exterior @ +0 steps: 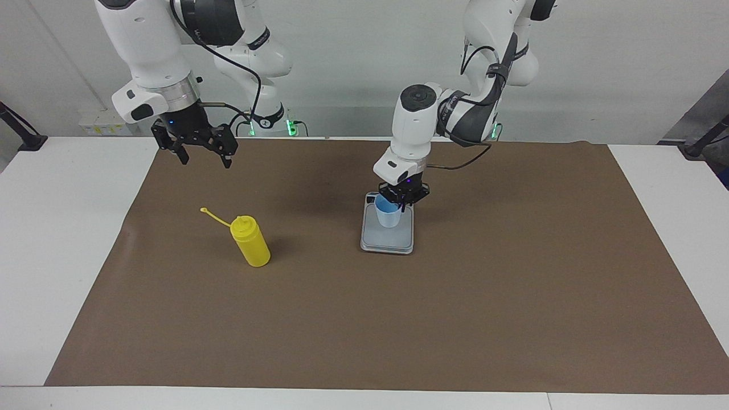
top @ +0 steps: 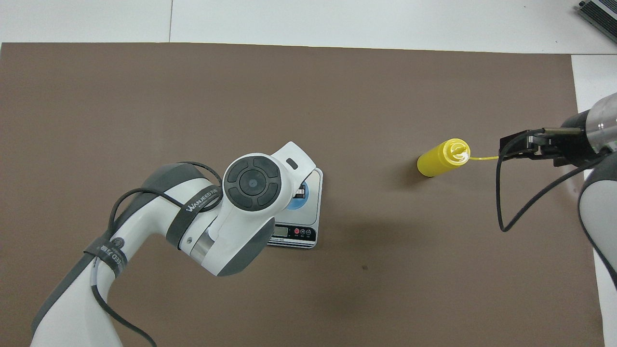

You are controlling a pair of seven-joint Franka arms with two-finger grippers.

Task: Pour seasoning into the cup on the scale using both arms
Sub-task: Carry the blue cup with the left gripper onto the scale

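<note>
A brown mat (exterior: 364,319) (top: 193,96) covers most of the white table (exterior: 57,228) (top: 337,19) (bare white shows at both ends). A dark ribbed object (top: 600,14) lies at the table's corner farthest from the robots.

Our left arm (exterior: 455,108) was folded in from its base, elbow up high, wrist pointing straight down. The left gripper (exterior: 402,200) hung low under it, fingers pinched shut around something it was carrying. In the overhead shot the left wrist (top: 253,180) covered most of that gripper. Our right arm (exterior: 151,45) was just waiting, forearm angled down, right gripper (exterior: 196,151) up in the air with its fingers (exterior: 183,155) spread wide and nothing between them.
</note>
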